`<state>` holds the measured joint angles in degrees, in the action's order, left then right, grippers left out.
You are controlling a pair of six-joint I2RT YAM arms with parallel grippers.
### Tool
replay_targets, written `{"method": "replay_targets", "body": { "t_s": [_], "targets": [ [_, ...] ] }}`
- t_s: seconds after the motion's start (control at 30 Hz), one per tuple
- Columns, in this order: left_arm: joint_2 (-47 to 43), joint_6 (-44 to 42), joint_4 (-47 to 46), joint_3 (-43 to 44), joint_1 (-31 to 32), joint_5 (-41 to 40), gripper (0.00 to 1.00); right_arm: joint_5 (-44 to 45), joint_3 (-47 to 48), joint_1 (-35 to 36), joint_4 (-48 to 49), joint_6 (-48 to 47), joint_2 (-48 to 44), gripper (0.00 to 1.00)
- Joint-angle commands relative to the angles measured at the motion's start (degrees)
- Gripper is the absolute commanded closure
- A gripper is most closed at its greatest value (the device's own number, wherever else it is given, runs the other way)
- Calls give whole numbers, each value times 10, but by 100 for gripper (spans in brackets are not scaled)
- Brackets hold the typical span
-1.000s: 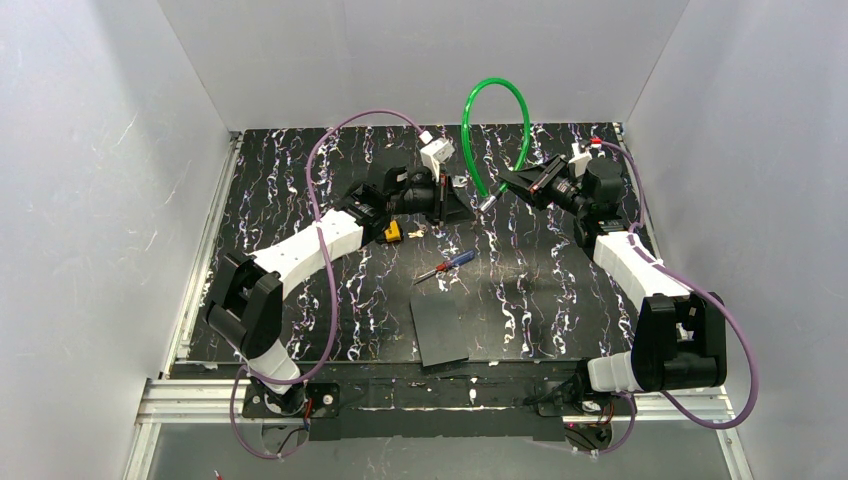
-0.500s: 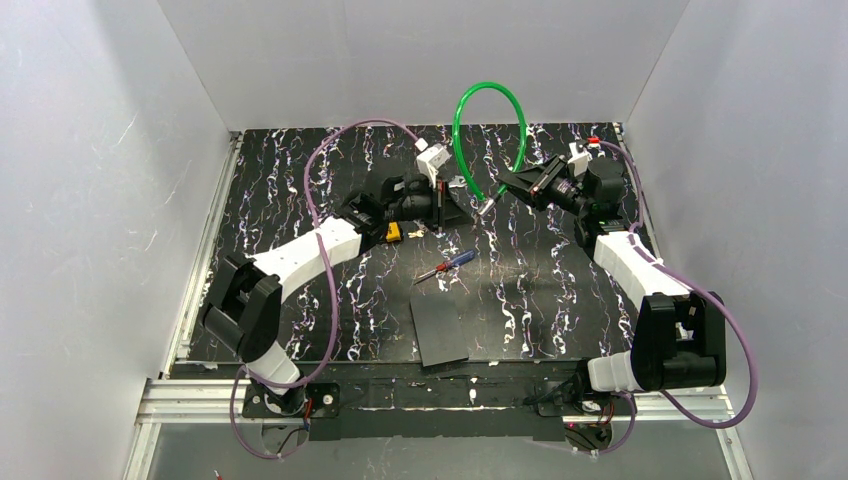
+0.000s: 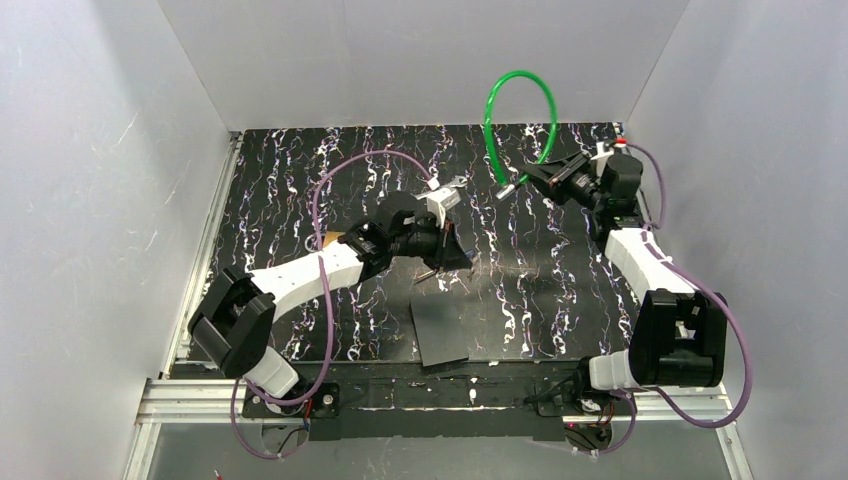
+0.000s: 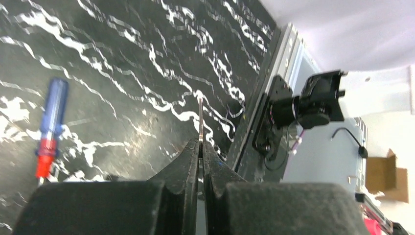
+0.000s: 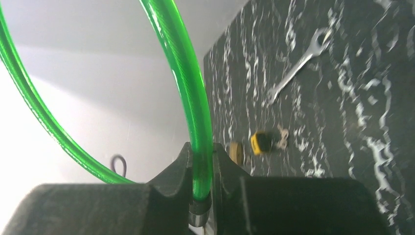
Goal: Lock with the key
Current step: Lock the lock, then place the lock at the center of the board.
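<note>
My left arm point(image 3: 310, 270) stretches low from seven o'clock toward centre, left gripper point(image 4: 200, 147) pinched fully closed (tips pointing roughly three o'clock). My right arm point(image 3: 635, 255) stands folded at one o'clock, right gripper point(image 5: 201, 152) clamped, facing nine o'clock.

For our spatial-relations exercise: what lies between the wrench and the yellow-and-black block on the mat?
Nothing: the right wrist view shows only bare marbled mat between the wrench and the block.

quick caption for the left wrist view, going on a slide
Left gripper shut on a thin metal blade over the marbled table, red-and-blue screwdriver lying on it.
</note>
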<state>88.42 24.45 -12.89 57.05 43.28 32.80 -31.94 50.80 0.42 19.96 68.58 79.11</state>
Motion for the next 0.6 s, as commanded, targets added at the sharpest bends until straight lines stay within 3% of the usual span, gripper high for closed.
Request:
{"method": "replay_targets", "body": {
  "t_s": [0.0,0.23,0.4,0.57],
  "targets": [
    [-17,-4,44,-9,2,22,100,35,51,-27,71,7,2,99],
    [-2,-3,51,27,-22,26,100,50,74,-37,31,-70,9,99],
    [80,-10,61,122,-80,17,100,57,56,-45,-2,-113,3,99],
    [142,-44,61,179,-94,9,100,45,46,-57,-28,-141,-6,99]
  ]
}}
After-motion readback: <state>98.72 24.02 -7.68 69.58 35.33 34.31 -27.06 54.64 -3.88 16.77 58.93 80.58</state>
